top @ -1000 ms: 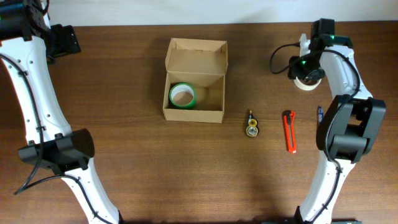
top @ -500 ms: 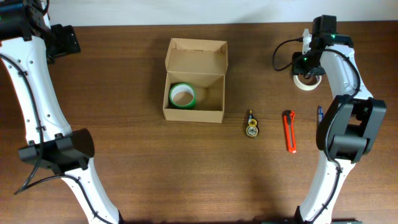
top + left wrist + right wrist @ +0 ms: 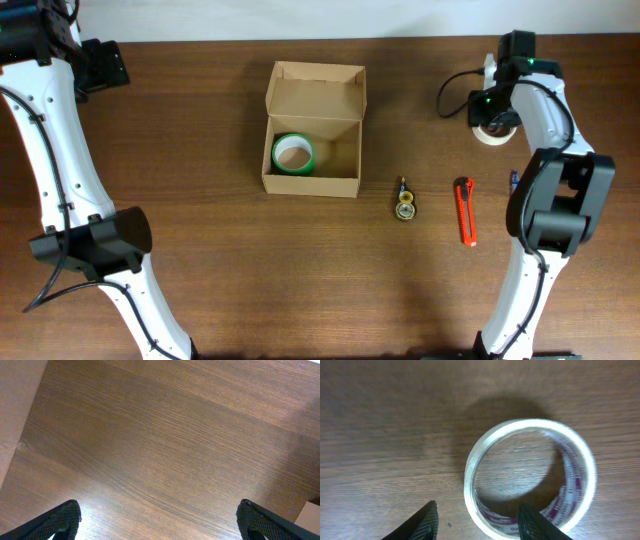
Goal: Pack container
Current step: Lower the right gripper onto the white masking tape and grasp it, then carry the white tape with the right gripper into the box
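Container (image 3: 312, 185) lid up, L claw (image 3: 159, 510) open, R claw (image 3: 477, 510) open, tips in view, over tape (image 3: 580, 465)

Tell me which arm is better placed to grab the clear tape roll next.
Right. The right claw hovers open over the clear tape roll; the left claw faces only table.

Dark brown wooden table (image 3: 230, 270) with fine grain, filling almost all overhead view. Pale strip (image 3: 300, 18) beyond far edge. Soft glare on wood.
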